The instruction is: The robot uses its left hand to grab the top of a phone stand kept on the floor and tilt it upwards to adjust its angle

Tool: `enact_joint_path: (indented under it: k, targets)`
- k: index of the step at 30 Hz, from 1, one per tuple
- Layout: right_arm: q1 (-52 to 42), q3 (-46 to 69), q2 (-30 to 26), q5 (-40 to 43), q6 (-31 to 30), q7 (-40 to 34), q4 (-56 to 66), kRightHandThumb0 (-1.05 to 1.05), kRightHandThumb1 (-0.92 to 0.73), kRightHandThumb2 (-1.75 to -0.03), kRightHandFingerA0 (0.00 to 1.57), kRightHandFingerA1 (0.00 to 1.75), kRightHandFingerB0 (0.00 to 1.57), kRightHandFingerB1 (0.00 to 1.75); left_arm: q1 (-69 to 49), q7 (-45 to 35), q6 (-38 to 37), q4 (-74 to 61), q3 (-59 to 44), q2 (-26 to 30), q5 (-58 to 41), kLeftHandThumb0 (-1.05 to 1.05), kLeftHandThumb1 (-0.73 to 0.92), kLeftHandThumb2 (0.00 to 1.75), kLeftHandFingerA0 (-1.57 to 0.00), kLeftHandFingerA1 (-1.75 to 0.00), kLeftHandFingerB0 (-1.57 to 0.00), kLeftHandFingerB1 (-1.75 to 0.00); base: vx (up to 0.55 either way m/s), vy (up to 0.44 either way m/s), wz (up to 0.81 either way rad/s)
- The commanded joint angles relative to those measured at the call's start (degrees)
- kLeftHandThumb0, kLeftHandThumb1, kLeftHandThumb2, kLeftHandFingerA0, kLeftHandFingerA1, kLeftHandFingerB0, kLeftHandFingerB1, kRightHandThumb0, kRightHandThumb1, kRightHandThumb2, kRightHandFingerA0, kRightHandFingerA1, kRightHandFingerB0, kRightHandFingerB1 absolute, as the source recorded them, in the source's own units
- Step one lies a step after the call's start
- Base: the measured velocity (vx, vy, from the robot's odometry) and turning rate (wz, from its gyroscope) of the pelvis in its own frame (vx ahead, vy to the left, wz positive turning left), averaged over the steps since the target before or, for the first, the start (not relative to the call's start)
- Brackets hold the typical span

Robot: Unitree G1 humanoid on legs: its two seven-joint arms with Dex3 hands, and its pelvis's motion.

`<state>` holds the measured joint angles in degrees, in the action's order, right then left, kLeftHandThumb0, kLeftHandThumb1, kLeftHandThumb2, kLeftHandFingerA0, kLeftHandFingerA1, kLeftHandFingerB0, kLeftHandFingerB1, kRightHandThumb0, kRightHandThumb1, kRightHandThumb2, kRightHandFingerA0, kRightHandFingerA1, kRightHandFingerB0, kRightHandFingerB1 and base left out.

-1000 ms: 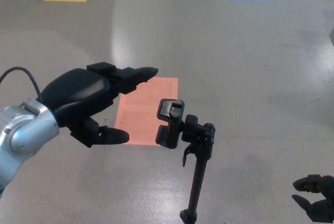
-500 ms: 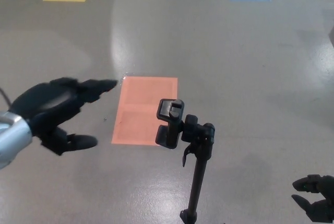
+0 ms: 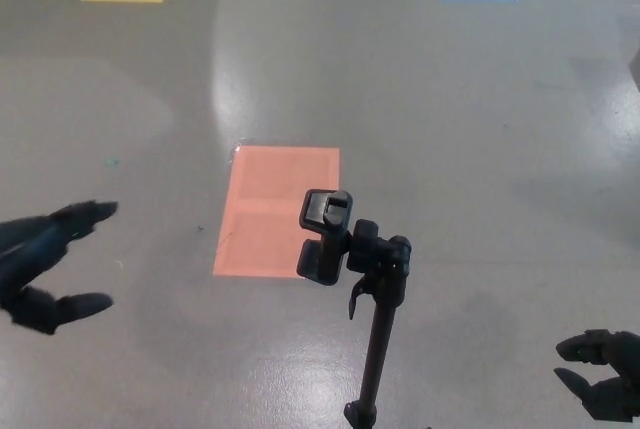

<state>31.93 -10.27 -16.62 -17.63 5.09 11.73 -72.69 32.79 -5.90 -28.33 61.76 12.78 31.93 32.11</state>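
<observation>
Here we see the left hand (image 3: 45,264) open, fingers spread, well apart from the phone stand (image 3: 352,279) upright on the floor (image 3: 450,129). Right hand (image 3: 600,374) low at the frame corner, holding nothing, fingers apart.

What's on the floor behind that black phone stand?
Behind the phone stand lies an orange floor patch. The stand's clamp hides the patch's lower right corner.

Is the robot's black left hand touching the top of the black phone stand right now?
No, the left hand hangs open at the picture's left edge, well apart from the phone stand, with bare grey floor between them.
</observation>
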Motion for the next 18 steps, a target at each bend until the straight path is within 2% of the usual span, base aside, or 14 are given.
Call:
enact_joint_path:
  k: [1,5,6,8,9,12,14,15,18]
  targets:
    - [-1.7,1.0,0.4,0.9,-0.6,-1.5,-1.0,-0.60,-0.84,-0.65,0.22,0.35,0.20,0.30,-2.9,4.9,1.8,8.8,-3.8,-1.5,-5.1,-0.85,0.61,0.96,-0.15,-0.42,-0.03,-0.20,0.00,0.000,0.00]
    - [-3.6,1.3,0.8,0.8,0.2,-2.2,-1.3,-0.59,-0.84,-0.65,0.23,0.35,0.21,0.30,-5.8,4.5,2.7,11.9,-6.5,-3.3,-7.5,-0.85,0.59,0.95,-0.11,-0.41,-0.03,-0.21,0.00,0.000,0.00]
    - [-4.2,1.4,0.7,0.8,0.4,-2.1,-1.3,-0.60,-0.84,-0.65,0.23,0.36,0.21,0.31,-6.9,5.0,3.3,12.7,-7.7,-4.2,-8.5,-0.85,0.71,0.63,-0.22,-0.29,-0.07,-0.23,0.00,0.000,0.00]
    - [-4.5,1.6,0.6,0.9,0.5,-2.1,-1.3,-0.60,-0.84,-0.65,0.23,0.36,0.21,0.31,-7.6,5.7,3.8,13.2,-8.6,-4.8,-9.2,-0.85,0.71,0.63,-0.22,-0.29,-0.07,-0.23,0.00,0.000,0.00]
    - [-5.2,1.7,0.6,0.9,0.9,-2.2,-1.2,-0.60,-0.84,-0.65,0.23,0.36,0.21,0.30,-8.9,6.2,4.4,13.7,-10.8,-6.0,-11.1,-0.38,0.30,0.94,0.00,-0.47,0.00,-0.49,0.00,0.000,0.00]
    - [-6.8,2.0,0.6,1.0,1.3,-2.4,-1.0,-0.60,-0.83,-0.65,0.23,0.35,0.21,0.30,-11.0,7.6,4.5,14.0,-12.8,-7.2,-12.1,-0.38,0.32,0.95,0.00,-0.48,0.00,-0.49,0.00,0.000,0.00]
    - [-7.6,2.0,0.5,0.9,1.5,-2.7,-0.8,-0.60,-0.84,-0.65,0.23,0.35,0.21,0.30,-12.3,9.0,5.2,14.3,-13.7,-8.0,-12.4,-0.39,0.32,0.96,0.00,-0.48,0.00,-0.49,0.00,0.000,0.00]
    - [-8.0,2.1,0.5,0.9,1.6,-2.8,-0.7,-0.61,-0.83,-0.65,0.23,0.35,0.21,0.30,-13.1,9.4,5.7,14.4,-14.6,-8.5,-13.0,-0.84,0.59,0.92,-0.09,-0.40,-0.06,-0.31,0.00,0.000,0.00]
    - [-8.1,2.5,0.4,1.0,1.6,-2.9,-0.7,-0.61,-0.83,-0.65,0.23,0.35,0.21,0.30,-13.8,9.3,6.0,14.3,-15.5,-8.8,-13.5,-0.86,0.60,0.94,-0.11,-0.41,-0.05,-0.31,0.00,0.000,0.00]
